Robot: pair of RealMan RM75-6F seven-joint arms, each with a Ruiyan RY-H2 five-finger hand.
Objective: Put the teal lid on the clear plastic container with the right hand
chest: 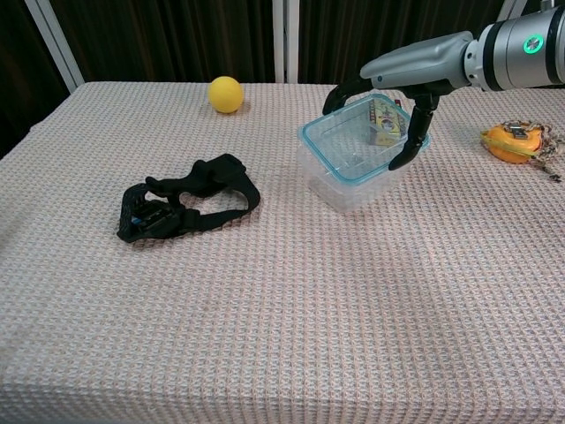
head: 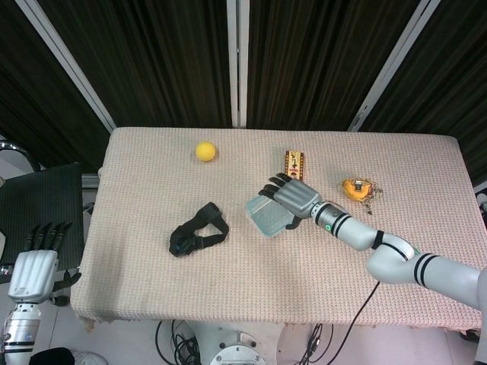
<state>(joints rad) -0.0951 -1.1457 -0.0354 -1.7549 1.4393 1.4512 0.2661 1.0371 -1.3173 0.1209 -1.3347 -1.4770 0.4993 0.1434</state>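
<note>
Here, reading left to right with the clear plastic container (chest: 346,177) as your landmark. Only the head view shows your left hand (head: 34,268): it hangs off the table's edge, far left of the container, fingers straight and slightly apart, holding nothing. The chest view leaves it out altogether. Well left of the container lies the black strap (chest: 184,208), and behind that, toward the far edge, the yellow ball (chest: 225,94).

The chest view gives you what the head view hides: the teal lid (chest: 364,139) sits over the container's mouth, tilted, its far side raised. It has a teal rim around a see-through panel, and the container's walls are clear enough to show the cloth beneath. From above, your right hand (head: 290,199) covers only the lid's far right part.

That hand grips the lid, thumb on its near right edge, fingers (chest: 339,91) arched over the far edge. Just behind the container stands the small red box (head: 294,165). Well right of it rests the orange object (chest: 511,141).
</note>
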